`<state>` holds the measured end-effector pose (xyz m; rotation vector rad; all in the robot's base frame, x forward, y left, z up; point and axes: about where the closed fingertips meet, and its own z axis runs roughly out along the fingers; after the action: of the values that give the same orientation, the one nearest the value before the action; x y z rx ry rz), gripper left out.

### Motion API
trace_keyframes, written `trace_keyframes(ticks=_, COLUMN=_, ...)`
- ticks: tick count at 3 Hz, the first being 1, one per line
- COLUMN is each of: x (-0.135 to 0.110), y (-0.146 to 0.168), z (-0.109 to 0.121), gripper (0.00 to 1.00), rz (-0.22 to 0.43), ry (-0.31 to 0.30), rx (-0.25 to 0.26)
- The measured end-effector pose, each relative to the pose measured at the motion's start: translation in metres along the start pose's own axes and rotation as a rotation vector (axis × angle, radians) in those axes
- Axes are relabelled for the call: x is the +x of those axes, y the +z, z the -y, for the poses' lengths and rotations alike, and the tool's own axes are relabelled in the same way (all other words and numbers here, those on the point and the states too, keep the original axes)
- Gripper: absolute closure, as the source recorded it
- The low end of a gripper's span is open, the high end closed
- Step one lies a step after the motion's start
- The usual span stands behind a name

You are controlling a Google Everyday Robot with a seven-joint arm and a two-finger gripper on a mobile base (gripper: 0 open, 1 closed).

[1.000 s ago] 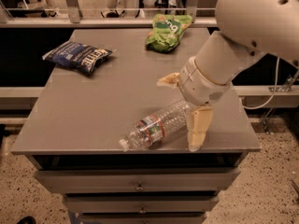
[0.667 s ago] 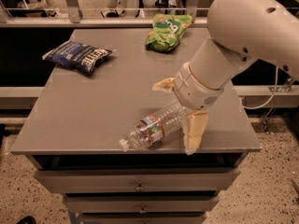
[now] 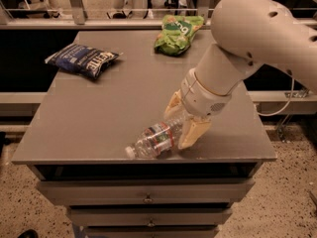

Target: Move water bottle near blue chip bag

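Note:
The water bottle [image 3: 156, 139], clear ribbed plastic with a white cap and a red-banded label, lies on its side near the front edge of the grey table [image 3: 99, 113], cap pointing front-left. The gripper [image 3: 181, 120] is low over the bottle's base end, open, with one tan finger [image 3: 193, 133] on the near side and the other on the far side of the bottle. The blue chip bag [image 3: 81, 59], dark navy with white lettering, lies flat at the table's back left, far from the bottle.
A bright green chip bag [image 3: 177, 32] lies at the back centre-right of the table. The big white arm [image 3: 257, 38] reaches in from the right. Drawers sit below the table's front edge [image 3: 143, 160]. A rail and chair legs stand behind.
The gripper has moved left and down, so its fingers now straddle the bottle's base end. The bottle and both bags have stayed in place.

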<state>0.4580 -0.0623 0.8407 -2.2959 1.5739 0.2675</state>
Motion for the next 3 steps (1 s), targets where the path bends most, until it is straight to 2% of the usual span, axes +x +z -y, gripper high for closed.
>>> trace_keyframes(ticks=1, x=0.01, y=-0.01, z=0.01, gripper=0.77, rz=-0.024, ry=0.08, rx=0.009)
trace_keyframes(ticks=2, x=0.024, y=-0.024, z=0.021, gripper=1.0, rz=-0.04, ry=0.227, rx=0.032)
trace_keyframes(ticks=3, x=0.024, y=-0.024, z=0.021, gripper=1.0, rz=-0.04, ry=0.227, rx=0.032)
